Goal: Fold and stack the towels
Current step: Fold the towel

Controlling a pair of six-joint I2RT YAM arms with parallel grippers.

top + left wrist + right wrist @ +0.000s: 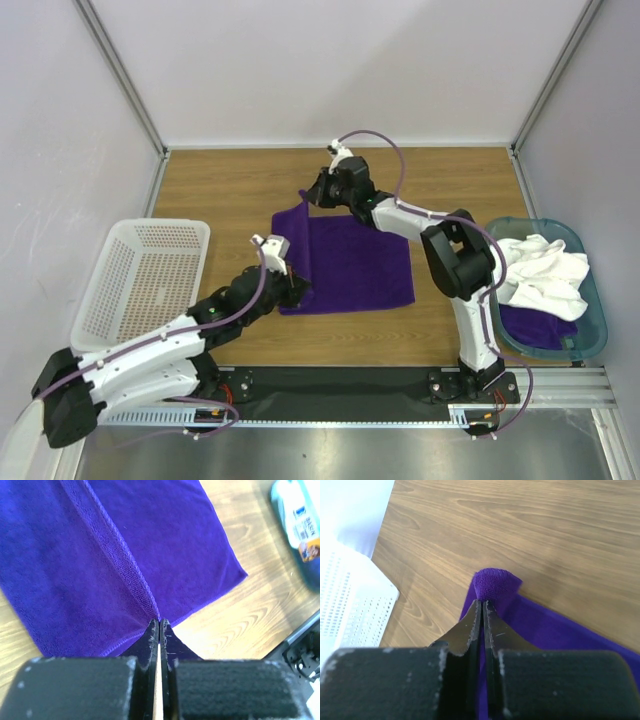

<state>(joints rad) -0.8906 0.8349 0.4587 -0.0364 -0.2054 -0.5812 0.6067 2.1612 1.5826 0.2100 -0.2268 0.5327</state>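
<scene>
A deep-purple towel [360, 265] lies spread on the wooden table, its left edge lifted into a ridge. My left gripper [293, 283] is shut on the near-left hem; in the left wrist view the closed tips [159, 622] pinch the stitched edge of the towel [165, 545]. My right gripper [318, 193] is shut on the far-left corner and holds it off the table. In the right wrist view that corner [495, 582] pokes out past the closed tips [483, 602]. A white towel [545, 270] and another purple towel [535, 325] lie in the teal bin.
The teal bin [597, 320] stands at the right edge of the table, and a corner of it [300, 520] shows in the left wrist view. A white perforated basket [165, 225] sits at the left, also visible as the basket [355, 610] in the right wrist view. Walls enclose three sides.
</scene>
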